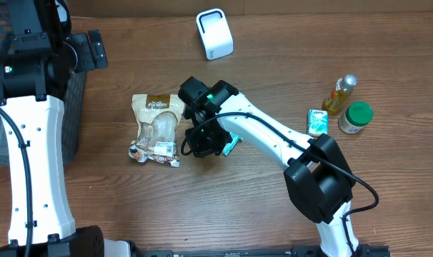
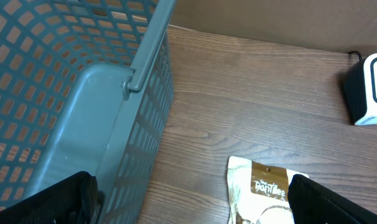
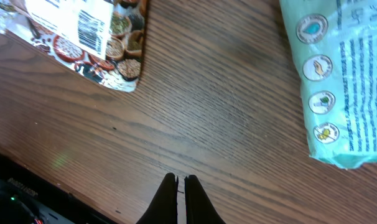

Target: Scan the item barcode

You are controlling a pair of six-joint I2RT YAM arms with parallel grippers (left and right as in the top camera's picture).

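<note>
While the left hand [image 2: 191,208] hangs wide open and empty by the basket [image 2: 83,93], the right hand [image 3: 181,182] hovers shut on nothing between the barcode-up snack pouch [image 3: 83,37] and teal packet [image 3: 344,81], seemingly choosing which to grab.

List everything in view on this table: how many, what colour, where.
Box-shaped plastic scanner: one, white, far edge of the wooden table.
Printed snack pouch: one, beige, centre-left.
Flat plastic packet: one, teal, right of the pouch.
Slim silver-capped bottle: one, yellow, right side.
Small carton: one, green and white, beside the bottle.
Lidded jar: one, green lid, beside the bottle.
Mesh plastic basket: one, grey, left edge.
Left pincer: one, black, open, near the basket.
Right pincer: one, black, shut, empty, above bare table.
</note>
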